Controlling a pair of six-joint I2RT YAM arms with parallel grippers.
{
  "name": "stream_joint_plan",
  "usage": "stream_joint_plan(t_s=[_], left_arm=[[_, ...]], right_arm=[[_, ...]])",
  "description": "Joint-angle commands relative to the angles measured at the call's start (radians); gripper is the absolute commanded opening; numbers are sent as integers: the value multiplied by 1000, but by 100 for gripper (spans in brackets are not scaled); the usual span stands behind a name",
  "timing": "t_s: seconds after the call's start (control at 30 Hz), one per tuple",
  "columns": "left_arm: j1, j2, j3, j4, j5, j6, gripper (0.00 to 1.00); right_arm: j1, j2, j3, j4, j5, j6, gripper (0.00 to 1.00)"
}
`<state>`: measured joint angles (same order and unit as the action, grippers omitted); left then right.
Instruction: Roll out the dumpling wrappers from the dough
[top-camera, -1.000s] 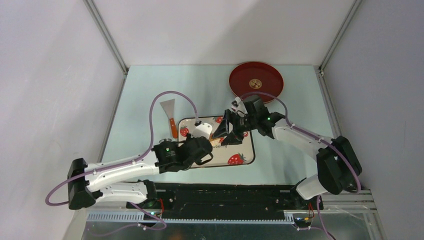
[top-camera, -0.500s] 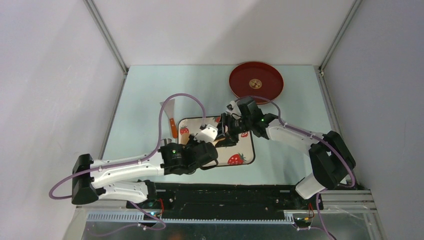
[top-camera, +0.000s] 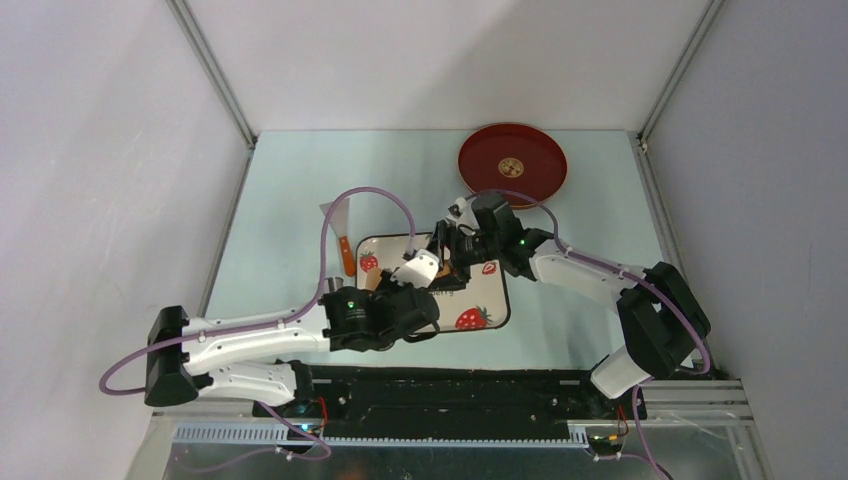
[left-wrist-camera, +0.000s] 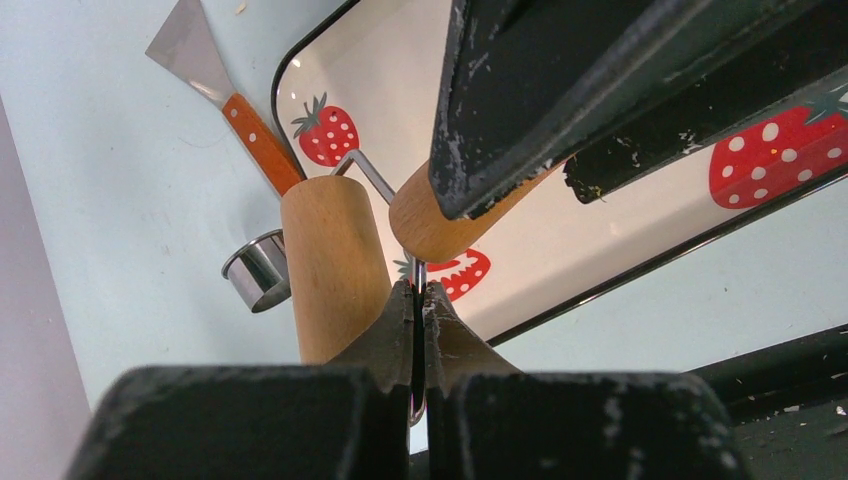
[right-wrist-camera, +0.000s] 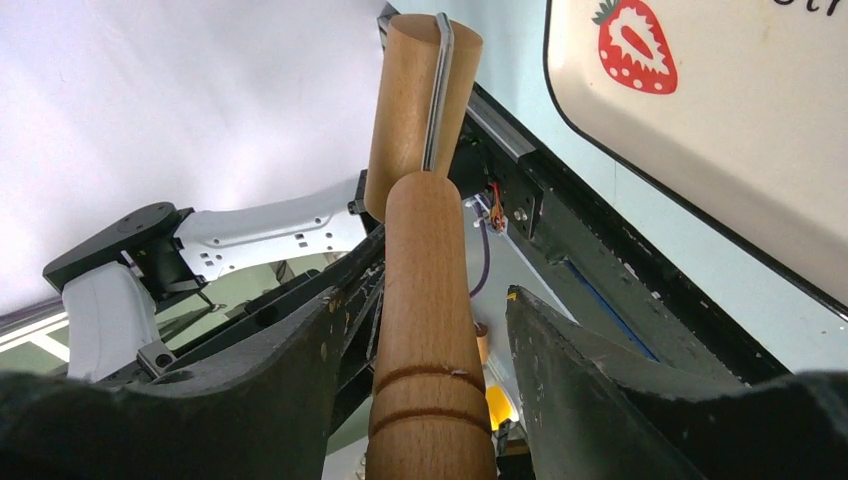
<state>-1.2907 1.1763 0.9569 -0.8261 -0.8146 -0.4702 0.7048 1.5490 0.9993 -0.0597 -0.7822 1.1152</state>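
Observation:
The tan wooden roller has a drum (left-wrist-camera: 335, 265), a handle (left-wrist-camera: 440, 215) and a bent steel wire (left-wrist-camera: 372, 178) joining them. It hangs above the strawberry-patterned plate (top-camera: 490, 300). My left gripper (left-wrist-camera: 418, 295) is shut on the wire. My right gripper (right-wrist-camera: 430, 300) is open, with a jaw on each side of the handle (right-wrist-camera: 425, 250) and small gaps between. Its black fingers (left-wrist-camera: 560, 80) fill the top of the left wrist view. The two grippers meet over the plate in the top view (top-camera: 440, 268). No dough or wrappers show; the arms hide the middle of the plate.
A steel ring cutter (left-wrist-camera: 255, 270) lies on the table left of the plate. A scraper with an orange handle (top-camera: 340, 235) lies beyond it. A red round tray with a gold emblem (top-camera: 513, 160) stands at the back right. The black base rail runs along the near edge.
My left gripper held the roller in place. My right gripper moved left, and its open jaws now lie around the roller's handle.

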Motion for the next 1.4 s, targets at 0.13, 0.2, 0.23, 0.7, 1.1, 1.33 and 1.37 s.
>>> stream_joint_plan(t_s=[0.13, 0.2, 0.23, 0.7, 1.1, 1.33, 1.37], left_arm=[[-19, -24, 39, 18, -80, -28, 0], [-22, -25, 38, 17, -81, -27, 0], [-23, -26, 38, 17, -83, -27, 0], [-26, -19, 22, 5, -107, -59, 3], [-15, -29, 107, 39, -35, -190, 99], [230, -208, -71, 269, 327, -230, 99], [300, -250, -94, 294, 406, -243, 99]], right_arm=[[-1, 15, 38, 77, -6, 24, 61], [-1, 26, 38, 74, -10, 23, 56], [-2, 29, 39, 71, -14, 21, 54], [2, 8, 39, 3, -18, -25, 0], [-18, -85, 38, -190, 143, -208, 0], [-95, -202, 39, -372, 245, -351, 0], [-115, -229, 38, -411, 261, -379, 0]])
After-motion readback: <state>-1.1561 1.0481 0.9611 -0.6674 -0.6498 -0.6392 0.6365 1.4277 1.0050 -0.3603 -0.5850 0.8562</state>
